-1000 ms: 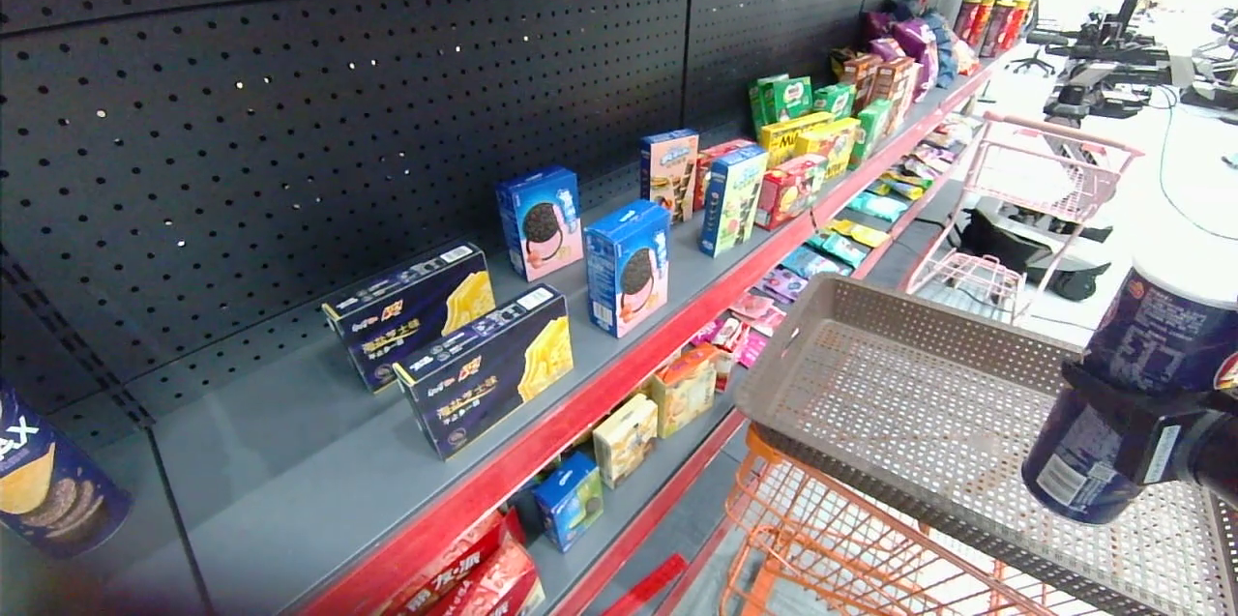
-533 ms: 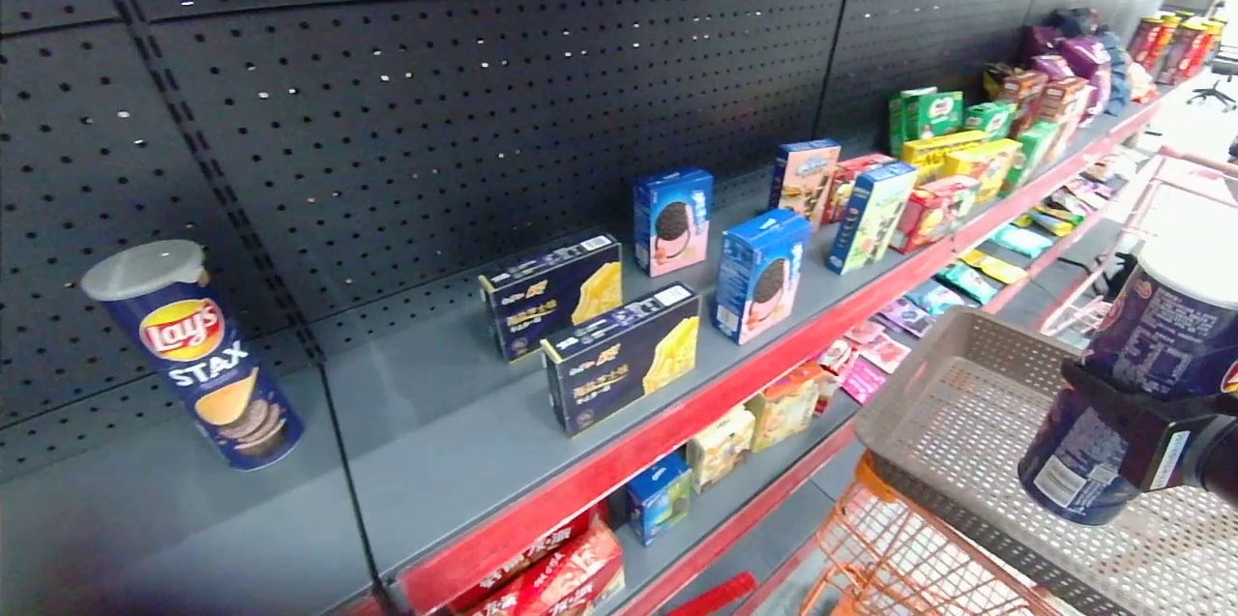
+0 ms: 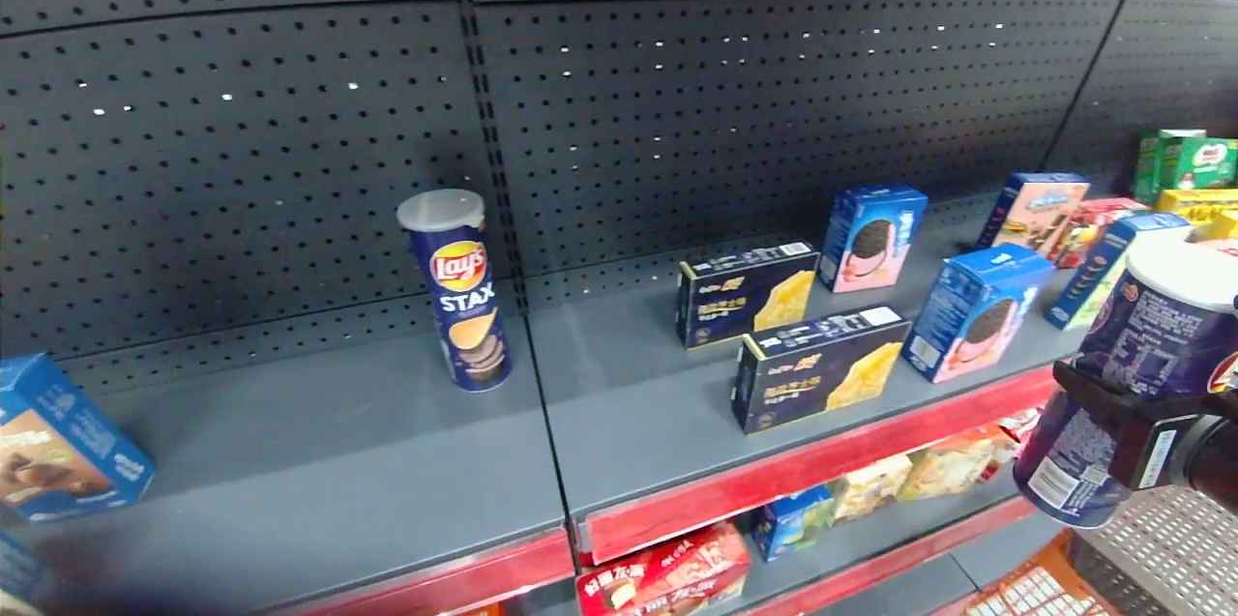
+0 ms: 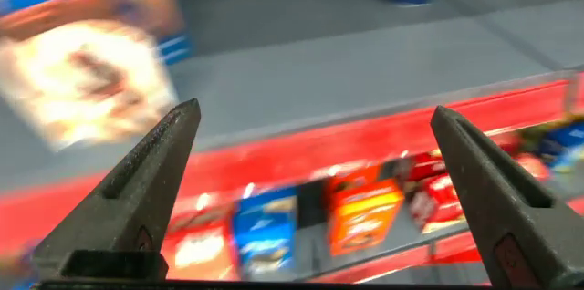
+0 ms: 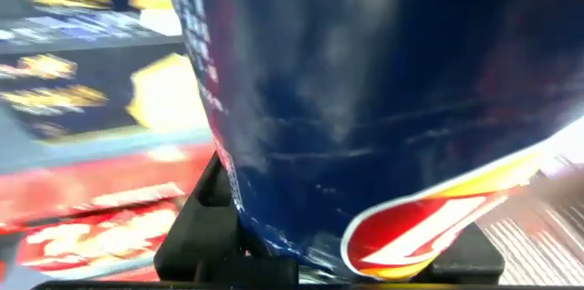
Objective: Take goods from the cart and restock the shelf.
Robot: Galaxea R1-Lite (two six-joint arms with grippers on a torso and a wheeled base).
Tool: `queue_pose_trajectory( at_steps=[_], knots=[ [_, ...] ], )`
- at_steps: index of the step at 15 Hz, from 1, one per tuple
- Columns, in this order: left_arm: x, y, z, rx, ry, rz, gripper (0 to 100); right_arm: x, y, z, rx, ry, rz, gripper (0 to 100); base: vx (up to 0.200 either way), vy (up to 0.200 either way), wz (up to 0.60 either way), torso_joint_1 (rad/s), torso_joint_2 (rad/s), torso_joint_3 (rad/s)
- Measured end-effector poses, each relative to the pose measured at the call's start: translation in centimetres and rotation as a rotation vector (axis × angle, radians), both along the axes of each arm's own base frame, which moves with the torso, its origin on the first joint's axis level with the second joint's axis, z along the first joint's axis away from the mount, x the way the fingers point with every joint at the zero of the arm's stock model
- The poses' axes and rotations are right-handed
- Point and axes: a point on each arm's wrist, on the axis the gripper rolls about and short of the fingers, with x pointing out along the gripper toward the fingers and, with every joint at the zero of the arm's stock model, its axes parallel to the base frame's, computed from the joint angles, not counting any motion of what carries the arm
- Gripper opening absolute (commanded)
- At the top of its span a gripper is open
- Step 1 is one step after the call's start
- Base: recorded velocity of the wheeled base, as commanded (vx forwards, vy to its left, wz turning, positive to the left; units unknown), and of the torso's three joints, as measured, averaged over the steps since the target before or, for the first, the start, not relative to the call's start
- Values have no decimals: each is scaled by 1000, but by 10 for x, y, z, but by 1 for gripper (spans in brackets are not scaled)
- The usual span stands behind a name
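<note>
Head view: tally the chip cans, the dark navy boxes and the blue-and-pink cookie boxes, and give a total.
Chip cans: 2, one on the shelf, one in the right gripper
Dark navy boxes: 2
Blue-and-pink cookie boxes: 2
Total: 6

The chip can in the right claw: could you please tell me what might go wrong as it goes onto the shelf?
1. The held can sits tilted in the right claw, so it may topple if released at that angle.
2. The dark boxes stand upright near the shelf edge, between it and the standing can; a low pass could knock them over.
</note>
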Motion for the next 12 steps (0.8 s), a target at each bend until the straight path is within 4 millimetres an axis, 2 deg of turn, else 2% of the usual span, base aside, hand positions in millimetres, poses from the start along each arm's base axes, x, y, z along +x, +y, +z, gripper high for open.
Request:
queue_pose_trajectory(
  at_steps=[5,12],
  knots=[
    [0,0,0,0,0,0,100,1,0,-1,0,8,-1,0,0,0,600,1,0,0],
    [0,0,0,0,1,-1,100,0,0,-4,-7,21,-7,0,0,0,0,0,0,0]
  ],
)
